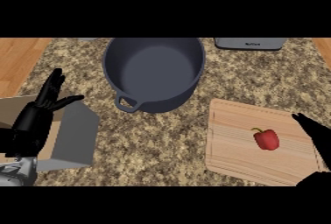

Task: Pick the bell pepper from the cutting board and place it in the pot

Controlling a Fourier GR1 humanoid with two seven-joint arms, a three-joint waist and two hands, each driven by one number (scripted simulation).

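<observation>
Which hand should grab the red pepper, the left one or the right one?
The right hand. It sits at the board's right edge, close to the pepper. The left hand rests open at the far left, over a box.

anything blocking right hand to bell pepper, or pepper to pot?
Nothing visible. The right hand is open at the cutting board's right edge, with only bare board between it and the bell pepper. From there to the pot there is just bare board and granite counter; the pot has no lid.
</observation>
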